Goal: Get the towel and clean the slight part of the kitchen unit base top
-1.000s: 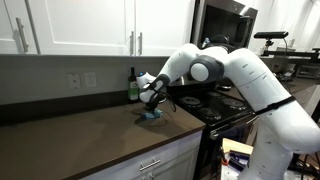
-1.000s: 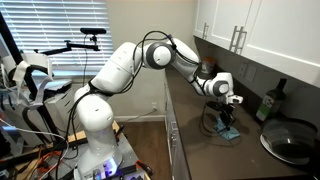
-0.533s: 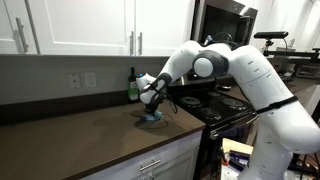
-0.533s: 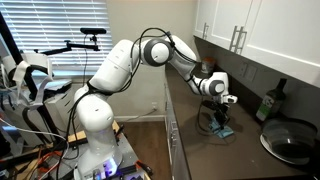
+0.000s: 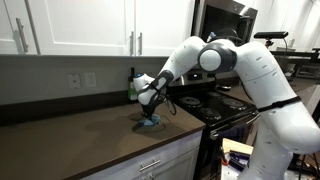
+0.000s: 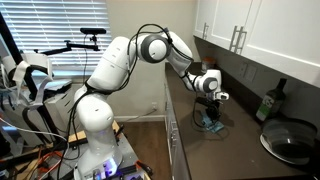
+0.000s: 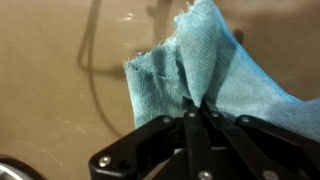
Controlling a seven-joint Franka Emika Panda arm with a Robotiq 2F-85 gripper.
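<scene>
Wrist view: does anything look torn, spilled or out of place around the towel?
Only the towel's frayed edge stands out. The blue towel is bunched in the shut pincer on the brown countertop, which shows no spill or damage.

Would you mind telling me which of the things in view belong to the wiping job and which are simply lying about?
Part of the job: blue towel, pinched in the shut gripper; brown countertop under it.

Just lying about: dark bottle by the wall; black pan; stove; wall outlets.
</scene>
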